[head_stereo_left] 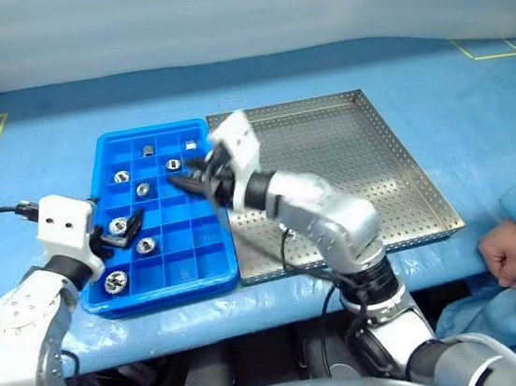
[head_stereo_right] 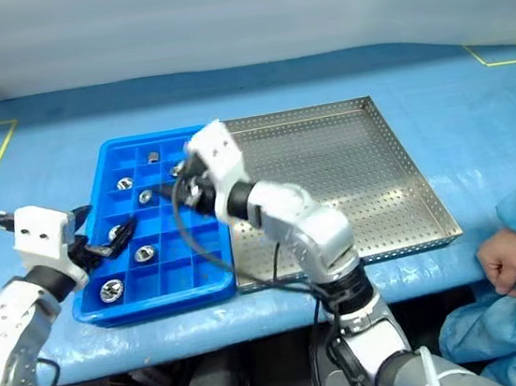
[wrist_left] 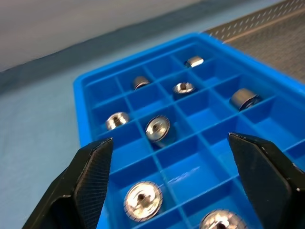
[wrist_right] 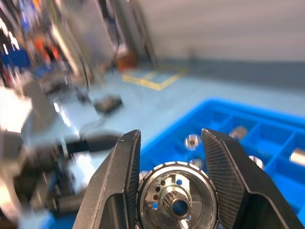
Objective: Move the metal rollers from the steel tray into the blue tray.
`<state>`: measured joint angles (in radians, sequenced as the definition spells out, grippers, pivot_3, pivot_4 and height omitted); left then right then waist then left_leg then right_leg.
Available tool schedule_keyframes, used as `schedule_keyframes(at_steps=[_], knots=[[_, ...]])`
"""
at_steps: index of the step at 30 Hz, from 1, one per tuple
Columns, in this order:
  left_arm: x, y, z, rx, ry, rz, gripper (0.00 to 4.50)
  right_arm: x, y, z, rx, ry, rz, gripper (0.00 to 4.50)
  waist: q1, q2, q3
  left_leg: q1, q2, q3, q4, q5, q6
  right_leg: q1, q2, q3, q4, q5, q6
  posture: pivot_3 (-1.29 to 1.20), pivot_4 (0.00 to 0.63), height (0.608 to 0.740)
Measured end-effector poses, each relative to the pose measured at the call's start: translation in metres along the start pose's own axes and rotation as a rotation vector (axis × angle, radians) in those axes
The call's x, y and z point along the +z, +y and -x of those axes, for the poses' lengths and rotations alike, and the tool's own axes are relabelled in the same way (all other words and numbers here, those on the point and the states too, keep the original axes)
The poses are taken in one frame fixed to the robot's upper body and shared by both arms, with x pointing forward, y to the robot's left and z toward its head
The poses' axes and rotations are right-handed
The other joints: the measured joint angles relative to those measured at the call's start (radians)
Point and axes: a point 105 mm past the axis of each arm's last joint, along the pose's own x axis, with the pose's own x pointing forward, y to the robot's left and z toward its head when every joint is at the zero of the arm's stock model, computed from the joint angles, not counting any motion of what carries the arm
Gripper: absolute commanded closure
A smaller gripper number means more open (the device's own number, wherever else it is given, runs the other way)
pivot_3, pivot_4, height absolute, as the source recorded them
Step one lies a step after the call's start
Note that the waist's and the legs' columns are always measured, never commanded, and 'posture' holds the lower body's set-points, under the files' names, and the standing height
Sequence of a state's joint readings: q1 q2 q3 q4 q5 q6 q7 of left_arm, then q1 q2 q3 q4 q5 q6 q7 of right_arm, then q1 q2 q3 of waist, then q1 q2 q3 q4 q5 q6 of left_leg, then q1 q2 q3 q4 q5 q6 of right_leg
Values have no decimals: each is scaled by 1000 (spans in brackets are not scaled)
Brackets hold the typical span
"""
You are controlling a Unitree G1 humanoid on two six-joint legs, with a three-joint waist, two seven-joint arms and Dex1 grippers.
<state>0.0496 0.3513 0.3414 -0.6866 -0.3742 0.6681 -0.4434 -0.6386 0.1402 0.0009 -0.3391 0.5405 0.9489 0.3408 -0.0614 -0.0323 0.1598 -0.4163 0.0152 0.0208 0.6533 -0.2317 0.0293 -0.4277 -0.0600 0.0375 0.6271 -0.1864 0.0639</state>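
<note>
Right pincer (wrist_right: pixel 167 183) is clamped on a metal roller (wrist_right: pixel 177 196), carried above the blue tray (head_stereo_left: pixel 213 269) for dropping into a compartment; left pincer (wrist_left: pixel 178 183), fingers apart, hovers over filled compartments.

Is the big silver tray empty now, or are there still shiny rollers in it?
Empty, as far as shows: no rollers lie on the steel tray. The right arm hides part of the near edge. The right gripper holds one roller.

The right gripper (head_stereo_left: pixel 181 179) hangs over the blue tray (head_stereo_left: pixel 212 266), rollers (head_stereo_left: pixel 121 177) lying in compartments beyond its jaws, near the open left gripper (head_stereo_left: pixel 129 229)
</note>
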Motion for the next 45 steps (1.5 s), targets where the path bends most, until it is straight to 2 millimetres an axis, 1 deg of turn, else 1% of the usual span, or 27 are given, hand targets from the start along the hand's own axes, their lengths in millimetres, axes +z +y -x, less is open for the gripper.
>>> schedule_keyframes(at_steps=[3, 5, 6, 8, 9, 10, 12, 14, 18, 21, 23, 26, 30, 33, 36, 40, 45], knots=[[8, -39, -15, -152, -137, 118, 302, 40, -32, 24, -106, -191, -210, 2819, -3, 1, 0, -1, -2, 1, 1, 0, 2, 0, -2, 1, 0, 0, 0, -146, 150, 740], [12, -66, -25, -259, -205, 190, 302, 66, -47, 39, -148, -329, -354, 2819, -15, 3, 1, -1, -2, 2, 1, -1, 3, 0, -2, 3, 0, 0, 0, -146, 150, 740], [16, -77, -29, -299, -238, 220, 302, 76, -49, 43, -149, -376, -400, 2819, -23, 4, 2, -2, -2, 3, 1, 0, 3, -1, -1, 3, 0, 0, 0, -146, 150, 740], [27, -93, -35, -369, -309, 266, 302, 86, -46, 45, -129, -417, -465, 2819, -44, 7, 2, -1, -1, 3, 0, -1, 4, -1, 2, 4, 0, 0, 0, -193, 150, 740], [34, -99, -36, -399, -349, 291, 302, 89, -43, 44, -114, -424, -496, 2819, -57, 8, 1, -1, -2, 3, 0, -1, 4, -1, 4, 4, 0, 0, 1, -198, 150, 740], [41, -104, -36, -429, -385, 309, 151, 89, -41, 44, -108, -424, -523, 2819, -67, 9, 1, -1, -3, 3, 0, -1, 4, -1, 5, 4, 0, 3, 5, -198, 150, 740], [50, -110, -36, -473, -429, 317, 151, 90, -38, 42, -97, -423, -563, 2819, -84, 10, 1, -2, -2, 2, 1, -1, 5, -1, 7, 5, 0, 3, 6, -201, 150, 740], [53, -113, -37, -489, -448, 311, 151, 91, -35, 40, -87, -424, -588, 2819, -98, 12, 1, -1, -2, 2, 1, -1, 5, 0, 9, 7, 0, 4, 7, -203, 150, 740], [54, -118, -43, -498, -453, 313, 151, 89, -26, 33, -60, -399, -606, 2819, -125, 13, 1, -3, -3, 2, 6, -1, 5, 0, 10, 10, 0, 4, 7, -195, 150, 740], [62, -120, -47, -477, -477, 297, 151, 86, -22, 29, -55, -379, -605, 2819, -130, 13, 1, -3, -3, 3, 9, -1, 5, 1, 10, 12, -1, 4, 8, -189, 150, 740], [63, -120, -51, -449, -481, 289, 151, 84, -20, 27, -48, -368, -603, 2819, -130, 13, 1, -3, -3, 3, 9, 0, 6, 1, 10, 12, -1, 3, 8, -184, 150, 740], [63, -121, -56, -418, -484, 318, 151, 79, -19, 26, -53, -349, -599, 2819, -129, 13, 1, -3, -3, 3, 9, 0, 6, 1, 10, 12, -1, 2, 10, -183, 150, 740], [71, -122, -59, -396, -513, 326, 151, 72, -21, 25, -70, -321, -594, 2819, -127, 13, 1, -4, -3, 3, 9, 0, 6, 0, 10, 12, -1, 2, 10, -189, 150, 740], [74, -121, -61, -378, -527, 337, 151, 71, -21, 25, -77, -321, -594, 2819, -128, 13, 1, -4, -3, 3, 8, 0, 6, 0, 10, 13, -1, 3, 10, -194, 150, 740], [71, -118, -68, -351, -513, 403, 151, 70, -24, 26, -92, -323, -595, 2819, -127, 13, 1, -4, -3, 3, 9, 0, 6, 0, 10, 12, -1, 2, 10, -197, 150, 740], [68, -115, -74, -323, -487, 416, 151, 66, -26, 27, -109, -319, -596, 2819, -127, 13, 1, -4, -4, 3, 9, 0, 6, 0, 10, 13, -1, 2, 11, -200, 150, 740], [65, -118, -76, -332, -464, 426, 151, 66, -27, 27, -117, -317, -589, 2819, -128, 13, 1, -5, -4, 2, 8, 0, 6, 0, 10, 12, -1, 2, 11, -197, 150, 740]])
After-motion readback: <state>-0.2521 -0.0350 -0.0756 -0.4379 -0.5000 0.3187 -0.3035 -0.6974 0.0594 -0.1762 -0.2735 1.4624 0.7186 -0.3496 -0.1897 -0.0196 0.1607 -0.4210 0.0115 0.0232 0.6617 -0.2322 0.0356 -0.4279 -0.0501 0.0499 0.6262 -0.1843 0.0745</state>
